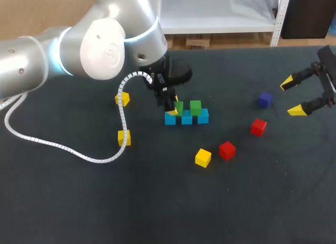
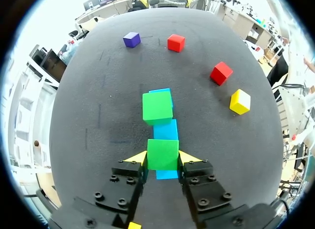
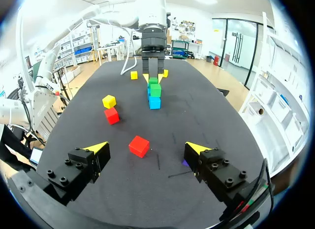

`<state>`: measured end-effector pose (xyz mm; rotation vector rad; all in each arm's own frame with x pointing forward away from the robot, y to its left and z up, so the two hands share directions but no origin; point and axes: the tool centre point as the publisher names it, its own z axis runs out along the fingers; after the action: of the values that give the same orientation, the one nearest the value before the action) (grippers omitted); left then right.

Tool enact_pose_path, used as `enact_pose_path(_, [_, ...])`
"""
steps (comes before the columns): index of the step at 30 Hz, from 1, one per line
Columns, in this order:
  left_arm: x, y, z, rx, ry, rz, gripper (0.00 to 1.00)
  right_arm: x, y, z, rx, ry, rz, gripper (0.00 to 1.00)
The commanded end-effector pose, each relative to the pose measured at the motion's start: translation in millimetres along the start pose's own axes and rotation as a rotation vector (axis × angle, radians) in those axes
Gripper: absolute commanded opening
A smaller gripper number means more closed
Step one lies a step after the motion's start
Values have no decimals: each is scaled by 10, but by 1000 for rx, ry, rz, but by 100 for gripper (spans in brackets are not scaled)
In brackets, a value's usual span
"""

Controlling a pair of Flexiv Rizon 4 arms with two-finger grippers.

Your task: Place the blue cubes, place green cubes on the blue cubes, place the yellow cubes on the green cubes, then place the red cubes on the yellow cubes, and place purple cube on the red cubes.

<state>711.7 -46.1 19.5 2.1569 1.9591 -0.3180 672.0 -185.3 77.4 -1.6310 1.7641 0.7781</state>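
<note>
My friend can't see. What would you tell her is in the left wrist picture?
The left gripper grips a green cube from both sides, on a row of blue cubes. A second green cube sits farther along the row; beyond lie a purple cube, two red cubes and a yellow cube.

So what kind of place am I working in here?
Likely a robotics lab test bench: a dark-matted table, a large robot arm trailing a cable, and small coloured cubes for stacking, one green cube held between its fingers.
</note>
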Motion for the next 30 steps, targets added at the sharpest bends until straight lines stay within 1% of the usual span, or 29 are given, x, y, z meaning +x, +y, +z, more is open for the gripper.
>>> enact_pose_path(1, [2, 15, 5, 2, 0, 0, 0, 5, -7, 6, -1, -2, -1, 100])
enact_pose_path(22, [-9, -3, 15, 7, 2, 2, 0, 5, -7, 6, -1, -2, -1, 100])
enact_pose_path(23, [-10, -3, 15, 7, 2, 2, 9, 5, -7, 6, -1, -2, -1, 100])
enact_pose_path(25, [-12, -2, 15, 8, 3, 3, 15, 5, -7, 6, -1, -2, -1, 100])
enact_pose_path(26, [-12, -2, 15, 7, 3, 4, 19, 5, -7, 6, -1, -2, -1, 100])
enact_pose_path(30, [-15, -4, 14, 9, 3, 2, 29, 5, -7, 6, -1, -2, -1, 100])
